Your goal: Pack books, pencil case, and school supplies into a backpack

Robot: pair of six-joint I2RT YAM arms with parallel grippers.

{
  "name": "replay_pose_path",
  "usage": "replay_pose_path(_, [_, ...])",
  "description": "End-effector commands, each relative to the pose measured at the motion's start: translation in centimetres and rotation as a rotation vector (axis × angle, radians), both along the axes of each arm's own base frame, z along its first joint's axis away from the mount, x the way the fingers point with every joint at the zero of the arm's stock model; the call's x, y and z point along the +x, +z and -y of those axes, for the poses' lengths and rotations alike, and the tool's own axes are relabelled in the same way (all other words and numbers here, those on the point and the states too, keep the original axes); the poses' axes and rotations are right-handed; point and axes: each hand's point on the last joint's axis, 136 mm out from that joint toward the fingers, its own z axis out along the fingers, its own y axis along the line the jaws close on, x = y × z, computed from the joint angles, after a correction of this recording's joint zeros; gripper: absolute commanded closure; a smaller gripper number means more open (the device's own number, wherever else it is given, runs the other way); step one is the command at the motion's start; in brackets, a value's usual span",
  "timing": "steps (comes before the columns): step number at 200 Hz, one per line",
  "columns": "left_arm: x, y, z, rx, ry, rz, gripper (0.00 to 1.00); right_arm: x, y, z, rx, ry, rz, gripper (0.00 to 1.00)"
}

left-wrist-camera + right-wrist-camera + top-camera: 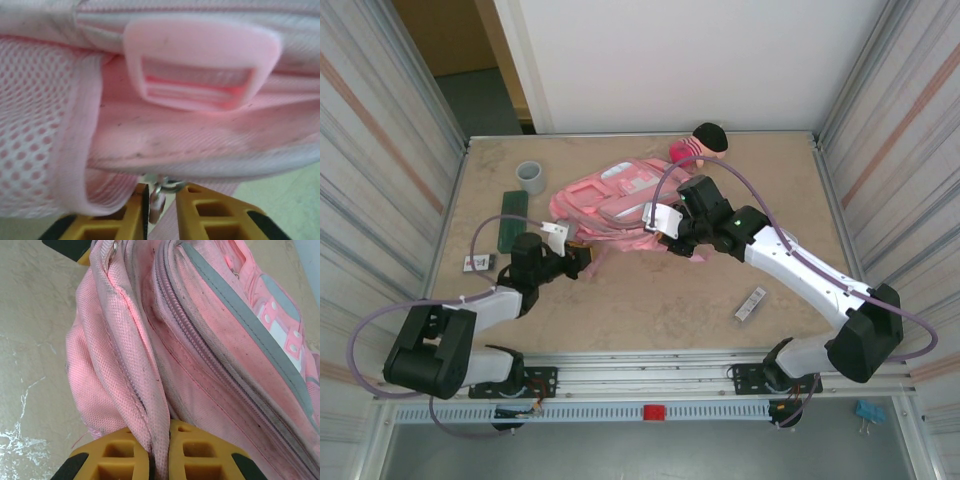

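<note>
Now left gripper (161, 195) on zipper pull (156, 205), right gripper (160, 435) on backpack (200, 355).

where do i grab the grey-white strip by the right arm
Across its narrow width at the middle, from straight above: the strip lies flat and slantwise on the table, so come in turned square to its long sides.

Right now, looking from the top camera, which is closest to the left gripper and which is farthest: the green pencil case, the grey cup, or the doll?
1. The pencil case, just to the left of the left gripper.
2. The grey cup, farther back on the left.
3. The plush doll, at the far edge, off to the right.
</note>
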Motion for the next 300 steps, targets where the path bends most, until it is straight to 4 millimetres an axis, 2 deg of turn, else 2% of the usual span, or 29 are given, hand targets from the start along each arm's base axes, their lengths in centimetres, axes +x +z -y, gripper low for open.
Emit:
replay_pose_path(1, [-0.3, 2.8, 1.1, -0.015, -0.077, 0.127, 0.94, 1.1, 4.5, -0.6, 0.13, -0.044, 0.088, 1.0])
replay_pose_path(19, [-1.2, 3.3, 1.5, -0.014, -0.126, 0.146, 1.0, 1.7, 4.5, -0.4, 0.135, -0.083, 0.095, 1.0])
replay_pose_path(55, [-3.2, 5.1, 3.1, -0.043, -0.238, 0.164, 1.0, 2.6, 4.3, -0.3, 0.162, -0.161, 0.092, 1.0])
replay_pose_path(84, [-5.1, 7.4, 5.0, -0.087, -0.367, 0.169, 1.0, 3.2, 3.8, -0.5, 0.184, -0.218, 0.098, 1.0])
replay_pose_path(139, [-7.9, 12.6, 8.6, -0.152, -0.572, 0.181, 1.0, 2.3, 1.2, -2.5, 0.197, -0.21, 0.063, 1.0])
replay_pose_path(166, [-9.5, 13.4, 10.9, -0.12, -0.67, 0.148, 1.0, 2.0, 0.6, -3.7, 0.236, -0.204, 0.028, 1.0])
replay_pose_path(200, [-8.6, 13.0, 12.4, -0.049, -0.621, 0.126, 0.99, 0.9, 1.2, -4.8, 0.3, -0.121, 0.0, 1.0])
replay_pose_path(221, [-8.3, 13.2, 12.3, -0.025, -0.601, 0.144, 0.87, 0.0, 1.5, -4.9, 0.328, -0.056, -0.038, 1.0])
replay_pose_path(250, [-9.0, 13.7, 10.8, 0.083, -0.601, 0.223, 0.51, -1.3, 1.3, -4.1, 0.31, 0.061, -0.065, 1.0])
replay_pose_path(261, [-9.3, 13.9, 9.9, 0.155, -0.597, 0.262, 0.41, -2.3, 1.0, -3.8, 0.278, 0.145, -0.052, 1.0])
replay_pose_path(278, [-9.3, 14.1, 8.2, 0.268, -0.57, 0.317, 0.29, -3.0, 0.9, -3.2, 0.242, 0.215, -0.023, 1.0])
replay_pose_path(300, [-8.5, 14.1, 6.2, 0.357, -0.52, 0.362, 0.18, -3.7, 0.8, -2.7, 0.202, 0.279, -0.002, 1.0])
